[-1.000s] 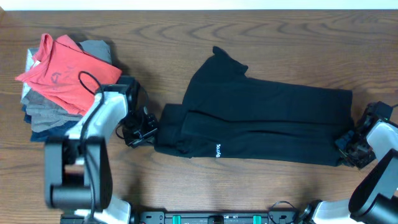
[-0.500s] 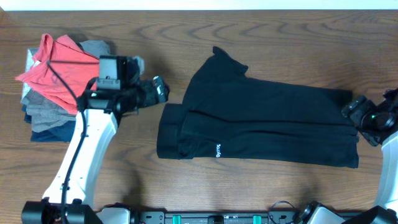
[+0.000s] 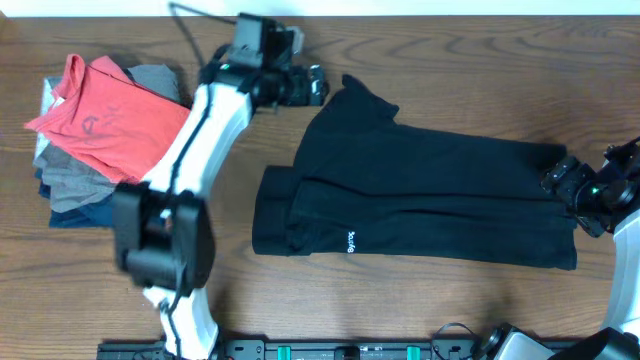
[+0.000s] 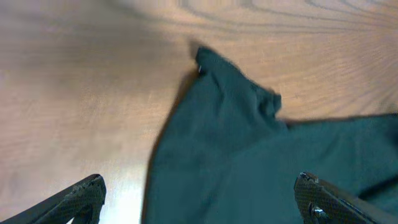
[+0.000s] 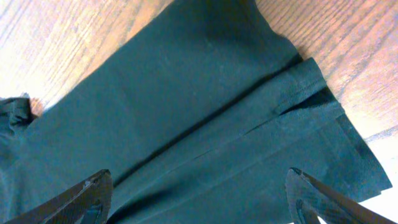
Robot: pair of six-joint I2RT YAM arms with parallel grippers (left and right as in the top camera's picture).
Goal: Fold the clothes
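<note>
Nothing is legible: the black shirt bears a tiny white mark, the red shirt a dark emblem.

A stack of garments is seen at the far left of the wooden table. A coral-red shirt is laid crumpled on top, and a dark emblem is shown on it. Grey folded pieces are seen beneath it, with a navy piece at the bottom. A pale fabric edge is exposed on the stack's left side. A black rail with green marks is seen along the table's near edge.
</note>
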